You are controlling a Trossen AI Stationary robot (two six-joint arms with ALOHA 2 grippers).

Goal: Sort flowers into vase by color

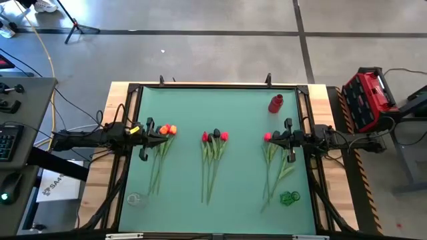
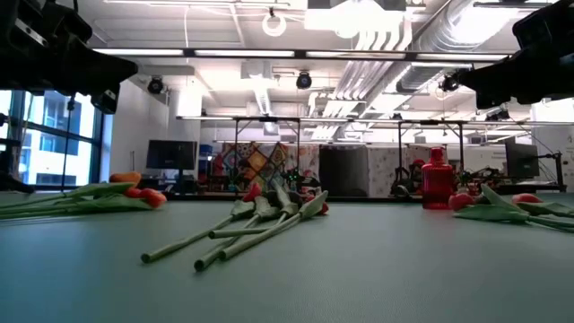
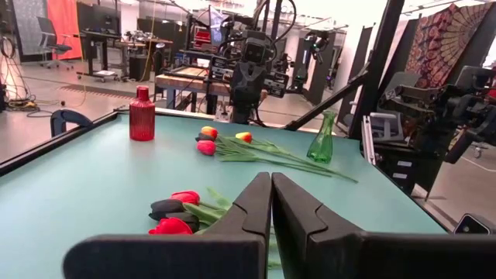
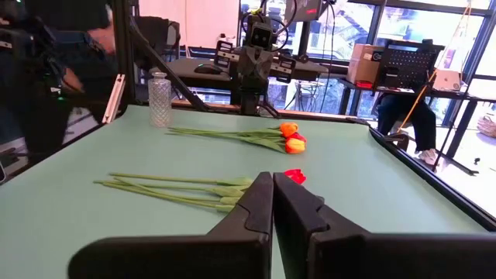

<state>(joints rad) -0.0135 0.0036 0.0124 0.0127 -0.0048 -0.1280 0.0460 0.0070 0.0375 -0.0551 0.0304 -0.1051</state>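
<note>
Three bunches of flowers lie flat on the green mat, heads toward the far edge. The left bunch (image 1: 160, 157) has orange and red heads, the middle bunch (image 1: 212, 160) red and dark ones, and the right bunch (image 1: 272, 163) red, dark and orange-yellow ones. My left gripper (image 1: 165, 138) is shut and held level above the left bunch's heads. My right gripper (image 1: 272, 139) is shut and level above the right bunch's heads. A red vase (image 1: 275, 103) stands at the far right, a green vase (image 1: 289, 197) near right and a clear vase (image 1: 135, 199) near left.
A dark frame (image 1: 213, 86) runs round the mat (image 1: 213, 107). In the left wrist view the red vase (image 3: 141, 114) and green vase (image 3: 322, 139) stand beyond the bunches. The clear vase (image 4: 160, 99) shows in the right wrist view. Bare mat lies between the bunches.
</note>
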